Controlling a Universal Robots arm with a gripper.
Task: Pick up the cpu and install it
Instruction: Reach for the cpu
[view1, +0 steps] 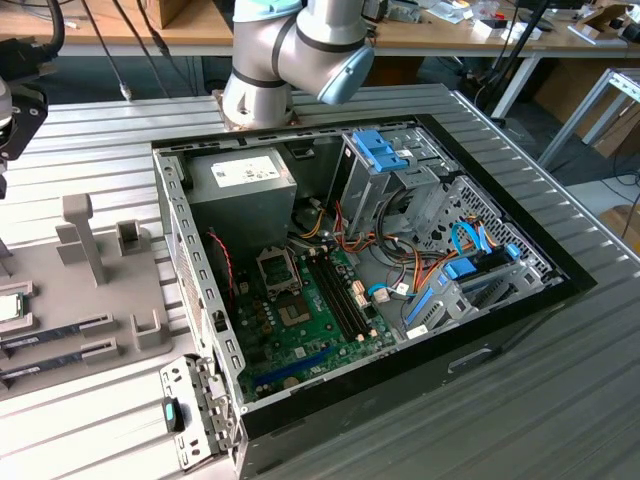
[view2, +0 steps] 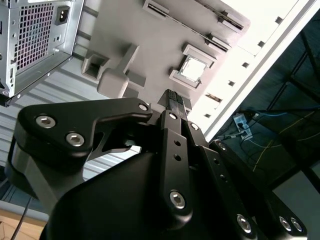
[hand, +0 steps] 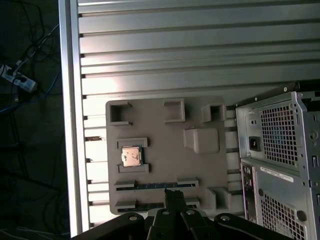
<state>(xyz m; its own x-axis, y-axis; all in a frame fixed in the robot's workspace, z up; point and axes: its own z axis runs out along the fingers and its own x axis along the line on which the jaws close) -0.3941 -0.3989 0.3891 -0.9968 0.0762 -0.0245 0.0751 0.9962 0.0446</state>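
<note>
First wrist view: black claw (hand: 174, 194) over grey plastic parts tray (hand: 155, 125).
Small silvery square cpu (hand: 132, 156) lies in a tray pocket; claw fingers together, empty.

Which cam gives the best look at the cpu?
First wrist view: the cpu is seen whole and face-on in its pocket on the grey tray. The second wrist view shows it slanted. The exterior view catches it at its left edge, cut off.
</note>
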